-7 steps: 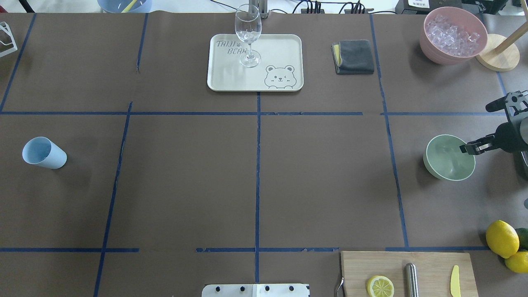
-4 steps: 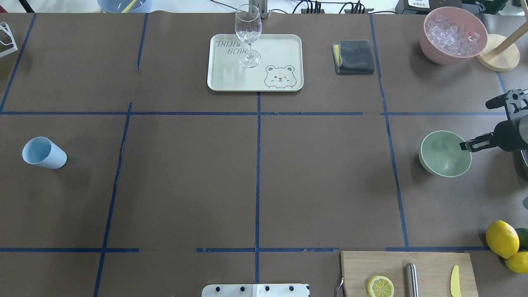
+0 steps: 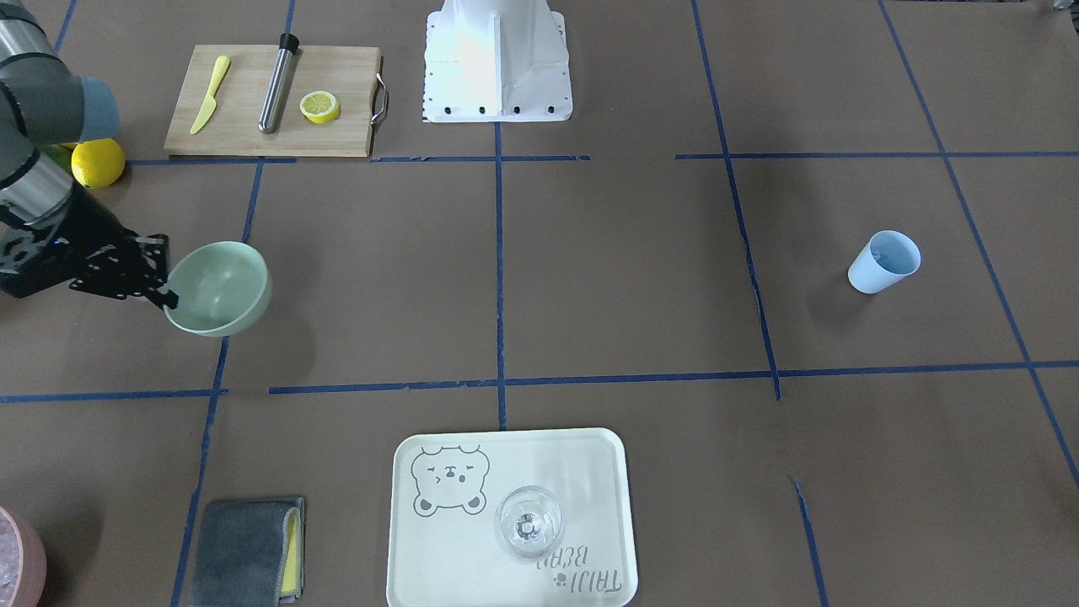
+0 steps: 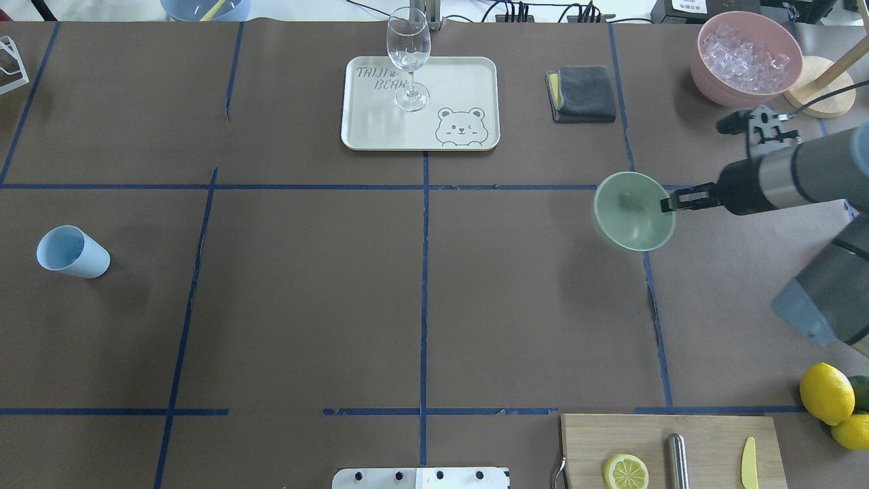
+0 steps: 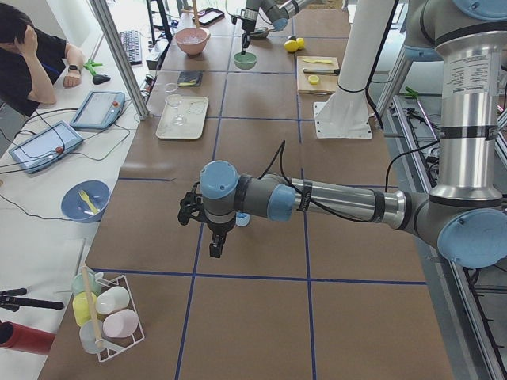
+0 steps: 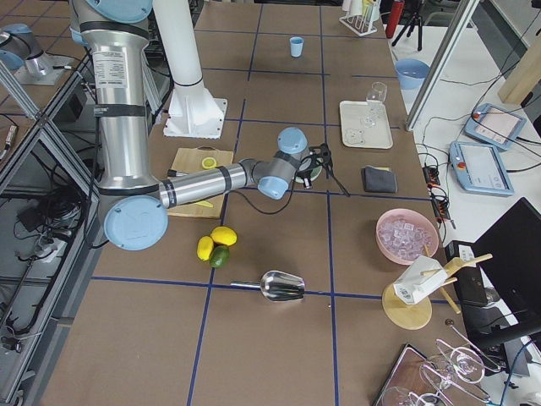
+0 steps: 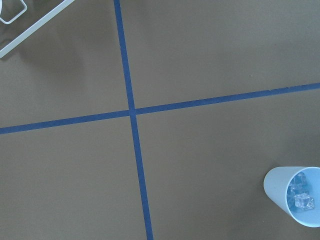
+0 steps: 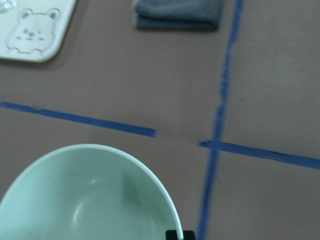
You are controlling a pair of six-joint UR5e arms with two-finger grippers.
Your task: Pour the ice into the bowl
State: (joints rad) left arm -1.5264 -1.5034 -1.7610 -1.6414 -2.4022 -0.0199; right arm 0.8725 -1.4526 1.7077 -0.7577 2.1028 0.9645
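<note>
1 bowl point(image 4: 628, 224) in R hand point(image 4: 669, 204); 1 cup point(image 4: 91, 262) w/ ice point(image 7: 301, 199)

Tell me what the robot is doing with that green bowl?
The robot's right hand is pinching the rim of the empty mint-green bowl, which looks lifted off the table. The ice it needs sits in the light blue cup, way over on the other side. The left hand hangs near that cup without holding it. No ice is in the bowl yet.
</note>
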